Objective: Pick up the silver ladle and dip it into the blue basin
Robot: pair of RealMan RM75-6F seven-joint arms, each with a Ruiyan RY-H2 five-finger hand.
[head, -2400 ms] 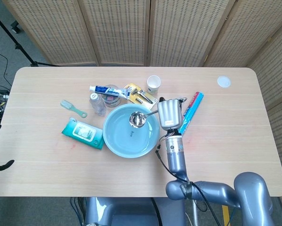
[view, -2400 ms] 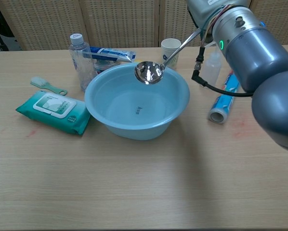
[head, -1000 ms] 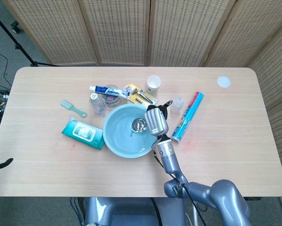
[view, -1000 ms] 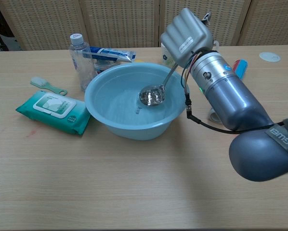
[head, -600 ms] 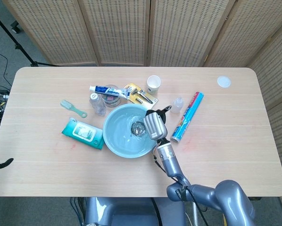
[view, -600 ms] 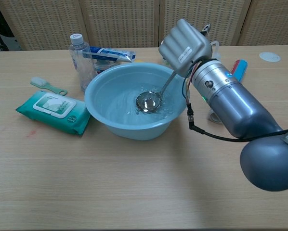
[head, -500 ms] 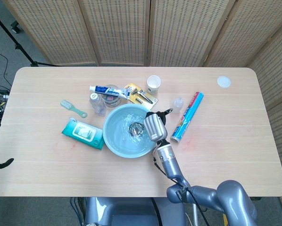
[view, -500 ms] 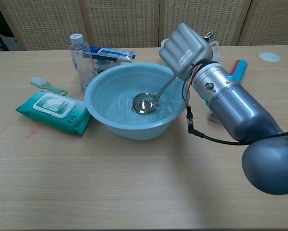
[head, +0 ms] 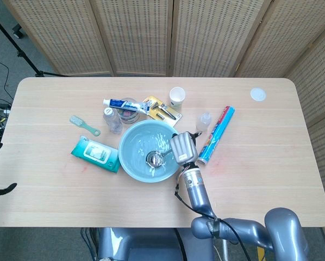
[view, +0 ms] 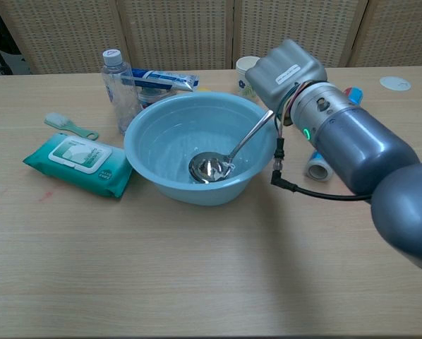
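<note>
Currently the right hand (view: 285, 70) is gripping the silver ladle (view: 225, 159) by its handle's upper end, fingers closed around it. That ladle is slanting down-left, its bowl lying low inside the round blue plastic basin (view: 147, 159), in the water.

right hand (view: 285, 70): boxy grey metallic shell, flat faceted back, rounded corners; also seen from above (head: 183, 148).
wrist: polished silver cylinder with dark screw holes; small green light glowing on its side.
cable: thin black lead with a plug, looping under the wrist.
forearm: smooth blue-grey glossy casing, widening into a rounded joint.
base: same blue-grey rounded housings at lower edge of head view.
</note>
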